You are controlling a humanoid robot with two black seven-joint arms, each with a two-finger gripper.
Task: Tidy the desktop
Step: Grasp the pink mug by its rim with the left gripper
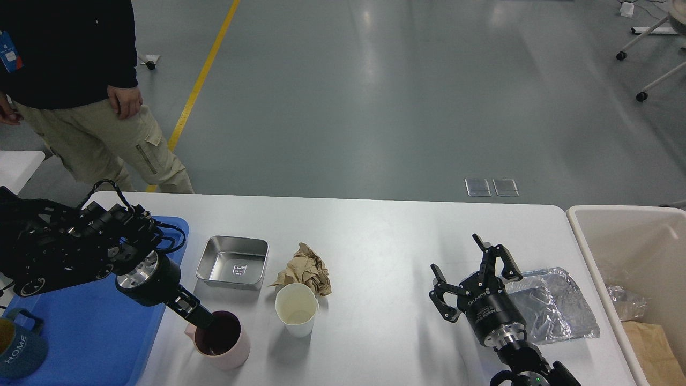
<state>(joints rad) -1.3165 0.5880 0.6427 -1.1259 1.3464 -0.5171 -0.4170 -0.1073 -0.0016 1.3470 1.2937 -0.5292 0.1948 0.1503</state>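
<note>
The white desktop (pixel 386 230) holds a pink cup (pixel 230 351) with a dark inside, a white paper cup (pixel 296 313), a crumpled brown paper (pixel 305 271), a small metal tray (pixel 233 262) and a crumpled silvery foil wrapper (pixel 557 305). My left gripper (pixel 194 316) points down at the pink cup's left rim. Its dark fingers blend together, so I cannot tell whether they grip the rim. My right gripper (pixel 463 265) is open and empty, hovering just left of the foil wrapper.
A blue tray (pixel 91 327) lies at the front left with a teal mug (pixel 19 348) on it. A beige bin (pixel 627 236) with rubbish stands at the table's right end. A person (pixel 80 91) stands behind the left corner.
</note>
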